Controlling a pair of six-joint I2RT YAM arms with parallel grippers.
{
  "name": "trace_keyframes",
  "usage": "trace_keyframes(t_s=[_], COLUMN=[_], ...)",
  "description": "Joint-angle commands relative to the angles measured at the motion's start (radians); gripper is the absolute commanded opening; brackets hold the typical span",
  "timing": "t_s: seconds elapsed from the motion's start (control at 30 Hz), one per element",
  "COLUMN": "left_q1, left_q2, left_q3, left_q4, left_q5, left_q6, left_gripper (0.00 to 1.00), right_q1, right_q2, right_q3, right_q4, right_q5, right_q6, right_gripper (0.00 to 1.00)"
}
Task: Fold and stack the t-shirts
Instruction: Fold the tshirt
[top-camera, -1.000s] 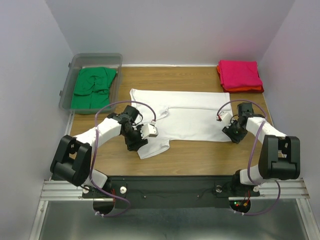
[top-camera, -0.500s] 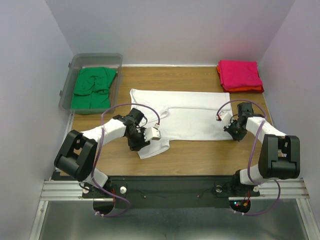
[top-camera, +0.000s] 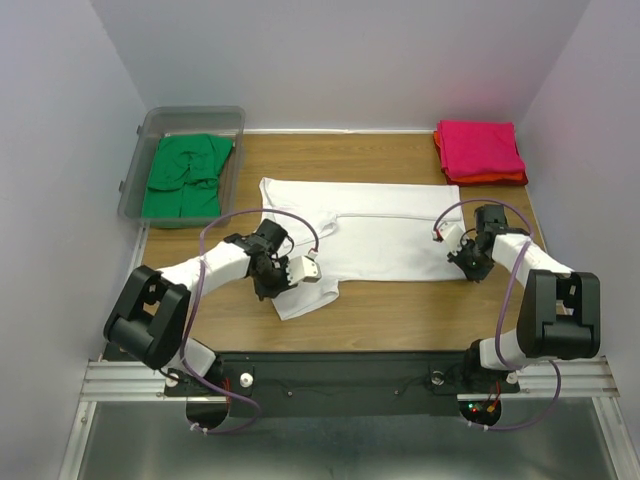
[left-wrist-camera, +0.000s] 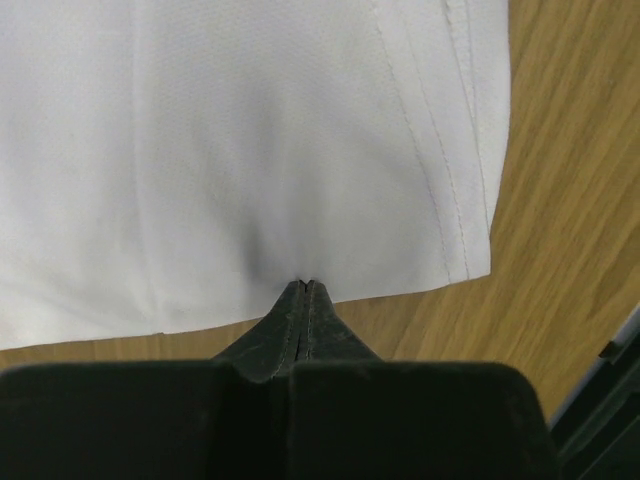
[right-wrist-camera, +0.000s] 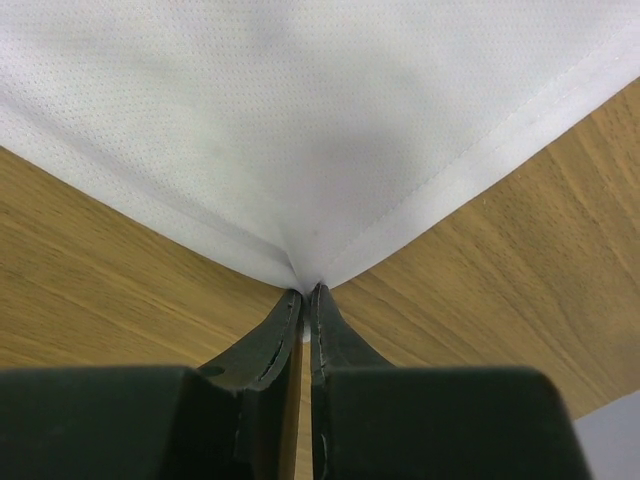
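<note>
You are looking at the white t-shirt (top-camera: 380, 235), which is lying spread flat across the middle of the table (top-camera: 400, 315) with its long side running left to right. One sleeve (top-camera: 305, 297) is sticking out toward the near edge at the shirt's left end.

The left gripper (top-camera: 272, 288) is reaching down onto that near-left part of the shirt. In the left wrist view, its fingers (left-wrist-camera: 262, 345) are pressing together with no gap between them. The tips are pinching the edge of the white cloth just beside a double-stitched hem (left-wrist-camera: 455, 215), and the fabric is dimpling slightly at the contact point.

The right gripper (top-camera: 472, 270) is working at the shirt's near-right corner. In the right wrist view, its fingers (right-wrist-camera: 345, 350) are standing closed to a thin slit. They are gripping the very corner of the cloth, where two hemmed edges are converging into the tips. Both grippers are sitting low against the wood.

The magenta t-shirt (top-camera: 478, 145) is resting folded in the far-right corner of the table. It is lying on top of the red-orange t-shirt (top-camera: 490, 181), of which only a thin edge is showing. The green t-shirt (top-camera: 185, 175) is lying crumpled inside the bin (top-camera: 133, 170) at the far left, well apart from both grippers.
</note>
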Motion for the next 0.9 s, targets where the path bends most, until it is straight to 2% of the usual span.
trace_keyframes(t_s=[0.0, 0.17, 0.2, 0.23, 0.33, 0.43, 0.8, 0.87], left_q1=[-0.007, -0.007, -0.007, -0.007, -0.008, -0.008, -0.048, -0.064], left_q2=[-0.075, -0.119, -0.118, -0.118, -0.109, -0.095, 0.0, -0.006], left_q3=[-0.014, -0.008, -0.005, -0.003, -0.001, -0.008, -0.043, -0.058], left_q4=[-0.084, -0.07, -0.067, -0.062, -0.046, -0.021, 0.045, 0.039], left_q5=[0.045, 0.033, 0.02, 0.013, -0.006, -0.02, -0.04, -0.049], left_q6=[-0.017, -0.046, -0.049, -0.055, -0.062, -0.058, -0.071, -0.069], left_gripper=[0.0, 0.01, 0.09, 0.24, 0.41, 0.54, 0.55, 0.36], right_q1=[-0.001, -0.001, -0.001, -0.001, -0.003, -0.001, -0.001, -0.001], right_q2=[-0.05, -0.062, -0.06, -0.057, -0.053, -0.044, -0.014, -0.016], right_q3=[0.034, 0.037, 0.042, 0.042, 0.05, 0.056, 0.056, 0.056], right_q4=[-0.011, -0.019, -0.02, -0.022, -0.026, -0.03, -0.034, -0.033], right_q5=[-0.003, -0.006, -0.008, -0.009, -0.015, -0.021, -0.025, -0.023], right_q6=[-0.001, -0.001, 0.001, 0.001, 0.004, 0.004, 0.005, 0.004], right_gripper=[0.01, 0.01, 0.01, 0.0, 0.01, 0.01, 0.01, 0.01])
